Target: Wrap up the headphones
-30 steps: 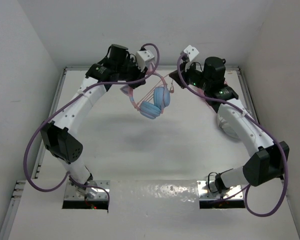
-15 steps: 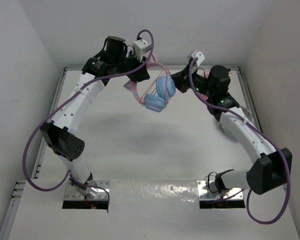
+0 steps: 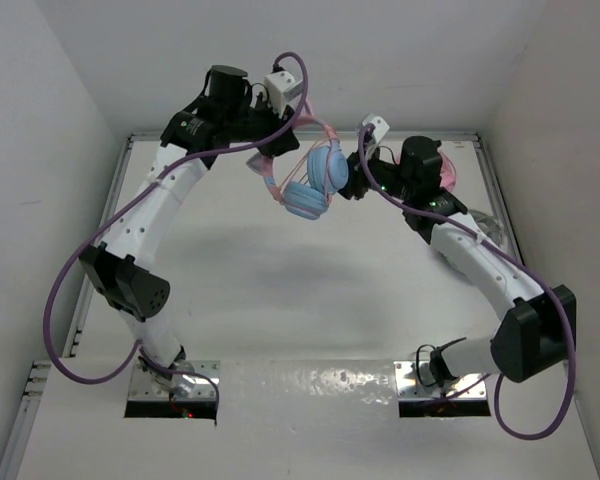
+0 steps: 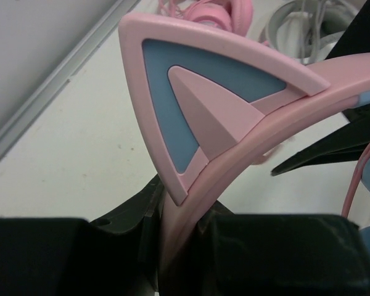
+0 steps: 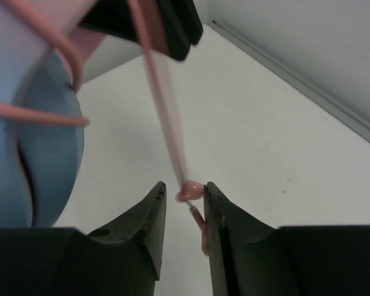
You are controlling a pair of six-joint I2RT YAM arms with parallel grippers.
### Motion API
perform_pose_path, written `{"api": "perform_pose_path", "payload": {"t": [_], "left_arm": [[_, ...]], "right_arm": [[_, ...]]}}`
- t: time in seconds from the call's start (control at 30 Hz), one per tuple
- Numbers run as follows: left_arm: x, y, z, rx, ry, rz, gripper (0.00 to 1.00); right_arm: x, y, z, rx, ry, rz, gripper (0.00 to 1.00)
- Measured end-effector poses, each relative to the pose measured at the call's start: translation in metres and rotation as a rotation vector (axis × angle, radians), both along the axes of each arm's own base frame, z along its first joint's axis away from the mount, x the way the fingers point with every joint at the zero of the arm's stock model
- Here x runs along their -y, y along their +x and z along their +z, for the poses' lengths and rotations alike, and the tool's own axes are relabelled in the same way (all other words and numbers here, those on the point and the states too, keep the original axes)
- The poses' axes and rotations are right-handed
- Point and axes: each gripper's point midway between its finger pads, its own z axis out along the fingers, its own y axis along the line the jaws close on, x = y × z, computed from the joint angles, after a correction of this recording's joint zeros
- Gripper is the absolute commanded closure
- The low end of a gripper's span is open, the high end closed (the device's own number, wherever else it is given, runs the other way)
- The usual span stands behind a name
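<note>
The headphones (image 3: 315, 180) hang in the air at the back of the table, with light blue ear cups and a pink headband. My left gripper (image 3: 280, 138) is shut on the headband (image 4: 234, 154) just below a cat ear (image 4: 185, 98). The thin pink cable (image 5: 163, 105) runs from the cups down to its plug end (image 5: 191, 191). That end sits between the fingers of my right gripper (image 5: 184, 185). The jaws stand a little apart, and the plug leans on the right finger (image 5: 219, 216) only. In the top view my right gripper (image 3: 352, 188) is close to the right of the ear cups.
All-pink headphones (image 3: 446, 172) and white-grey headphones (image 3: 488, 232) lie at the back right, also in the left wrist view (image 4: 219, 12) (image 4: 296, 31). White walls close in the table at the back and on both sides.
My right gripper has swung left and in towards the ear cups. My left gripper has lifted the headphones a little higher and further back, and the cups have turned.
</note>
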Motion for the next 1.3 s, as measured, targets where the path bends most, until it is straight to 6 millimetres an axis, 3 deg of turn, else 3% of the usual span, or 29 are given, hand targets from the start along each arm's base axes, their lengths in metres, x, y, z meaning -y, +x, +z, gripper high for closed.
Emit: {"api": "perform_pose_path", "payload": {"t": [0.2,0.37,0.43,0.57,0.83,1.0,1.3], "left_arm": [[-0.016,0.015,-0.012,0.084,0.107,0.033,1.0],[-0.031,0.021,-0.047,0.069,0.201,0.039,1.0],[-0.033,0.02,-0.062,0.053,0.232,0.028,1.0],[-0.037,0.015,-0.088,0.025,0.282,-0.006,1.0],[-0.043,0.01,-0.117,-0.002,0.335,-0.032,1.0],[-0.046,0.021,-0.114,0.022,0.335,0.027,1.0],[-0.044,0.026,-0.103,-0.007,0.263,0.125,1.0]], "right_arm": [[0.018,-0.012,-0.035,-0.065,-0.156,-0.023,0.45],[0.035,-0.031,-0.062,-0.139,-0.28,-0.021,0.19],[0.04,-0.039,-0.07,-0.172,-0.315,-0.019,0.02],[0.049,-0.056,-0.068,-0.214,-0.368,-0.001,0.01],[0.04,-0.062,-0.009,-0.188,-0.256,0.003,0.03],[0.022,-0.042,0.017,-0.254,-0.061,-0.074,0.1],[0.005,0.001,0.019,-0.338,0.104,-0.268,0.09]]}}
